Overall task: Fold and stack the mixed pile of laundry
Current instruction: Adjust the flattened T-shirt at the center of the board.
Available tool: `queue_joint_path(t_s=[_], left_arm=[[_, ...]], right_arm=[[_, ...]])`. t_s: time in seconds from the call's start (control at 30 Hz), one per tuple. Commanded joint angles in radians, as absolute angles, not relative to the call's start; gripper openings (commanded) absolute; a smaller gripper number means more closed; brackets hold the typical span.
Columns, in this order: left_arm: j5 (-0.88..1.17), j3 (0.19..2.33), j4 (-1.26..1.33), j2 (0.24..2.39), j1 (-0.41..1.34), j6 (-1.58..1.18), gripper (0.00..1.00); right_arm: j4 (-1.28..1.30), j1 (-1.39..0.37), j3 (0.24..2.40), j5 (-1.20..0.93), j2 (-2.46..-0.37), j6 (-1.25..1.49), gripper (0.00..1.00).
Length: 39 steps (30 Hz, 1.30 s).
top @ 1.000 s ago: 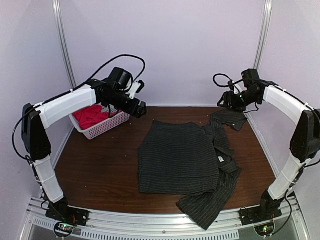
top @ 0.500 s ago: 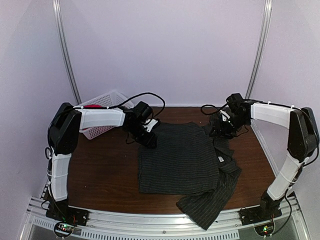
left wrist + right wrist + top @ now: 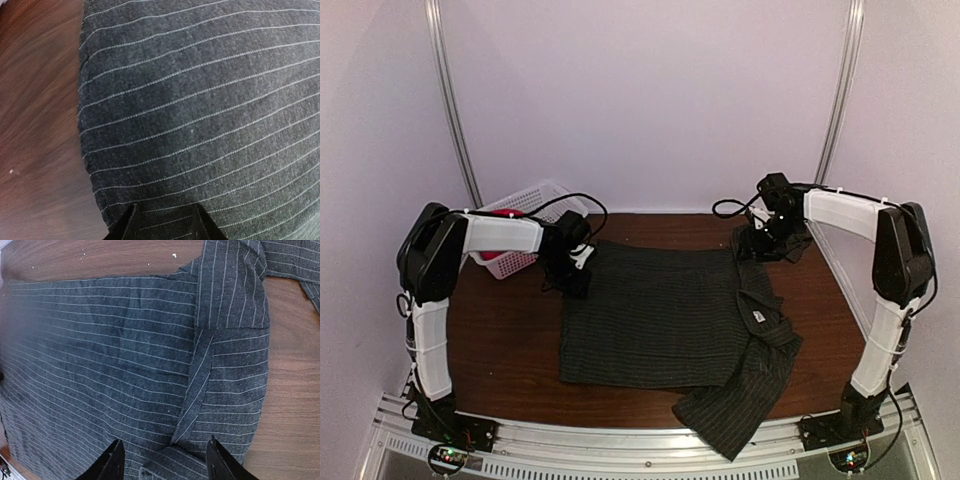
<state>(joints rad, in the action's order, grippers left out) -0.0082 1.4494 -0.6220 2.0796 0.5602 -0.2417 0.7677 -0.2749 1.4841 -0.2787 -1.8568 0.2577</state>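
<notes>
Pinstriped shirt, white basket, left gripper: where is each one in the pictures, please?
pinstriped shirt [image 3: 650, 320], top external view, flat middle of its body.
white basket [image 3: 505, 264], top external view, its near lattice wall.
left gripper [image 3: 578, 282], top external view, between its fingertips.

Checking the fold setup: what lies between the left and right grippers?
Only the pinstriped shirt: its far edge runs from the left gripper to the right gripper, seen in the top view.

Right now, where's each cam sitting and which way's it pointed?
Top external: high behind the bases, looking down at table and pinstriped shirt; left arm, right arm show.
Left wrist: down onto shirt edge and table; left gripper tips show.
Right wrist: down onto shirt; right gripper tips show.
Shared: all see the shirt.
</notes>
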Motion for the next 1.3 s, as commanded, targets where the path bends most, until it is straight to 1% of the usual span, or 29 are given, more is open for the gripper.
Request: queue_joint_path(t_s=[0.0,0.1,0.2,0.3,0.4,0.5,0.6,0.67,0.73,0.77,0.83,1.03,1.27], left_arm=[[-0.059,1.392,-0.713,2.082,0.535,-0.257,0.38],[-0.044,1.400,-0.714,2.082,0.535,-0.255,0.38],[-0.041,1.402,-0.711,2.087,0.535,-0.259,0.38],[-0.042,1.400,-0.710,2.091,0.535,-0.263,0.37],[-0.048,1.395,-0.710,2.090,0.532,-0.263,0.37],[-0.050,1.391,-0.710,2.089,0.527,-0.263,0.36],[-0.052,1.388,-0.709,2.088,0.513,-0.263,0.36],[-0.045,1.387,-0.707,2.088,0.506,-0.260,0.35],[-0.042,1.387,-0.704,2.089,0.502,-0.256,0.35],[-0.044,1.387,-0.704,2.090,0.502,-0.255,0.35],[-0.043,1.386,-0.704,2.092,0.498,-0.255,0.35],[-0.045,1.381,-0.713,2.094,0.484,-0.256,0.31],[-0.060,1.356,-0.719,2.082,0.460,-0.256,0.29]], right_arm=[[0.817,-0.325,1.579,-0.136,-1.960,0.228,0.57],[0.840,-0.333,1.676,-0.059,-2.044,0.228,0.57],[0.841,-0.339,1.768,-0.009,-2.120,0.221,0.62],[0.855,-0.345,1.872,0.049,-2.199,0.208,0.64],[0.881,-0.349,1.945,0.137,-2.259,0.184,0.64],[0.888,-0.348,1.989,0.208,-2.298,0.142,0.60],[0.912,-0.348,2.029,0.229,-2.341,0.110,0.60],[0.910,-0.348,2.040,0.207,-2.356,0.111,0.62],[0.892,-0.349,2.044,0.174,-2.355,0.126,0.69],[0.887,-0.353,2.051,0.167,-2.358,0.133,0.74],[0.889,-0.363,2.072,0.164,-2.375,0.138,0.79],[0.930,-0.366,2.104,0.232,-2.446,0.119,0.80],[0.910,-0.307,2.045,0.331,-2.363,0.053,0.79]])
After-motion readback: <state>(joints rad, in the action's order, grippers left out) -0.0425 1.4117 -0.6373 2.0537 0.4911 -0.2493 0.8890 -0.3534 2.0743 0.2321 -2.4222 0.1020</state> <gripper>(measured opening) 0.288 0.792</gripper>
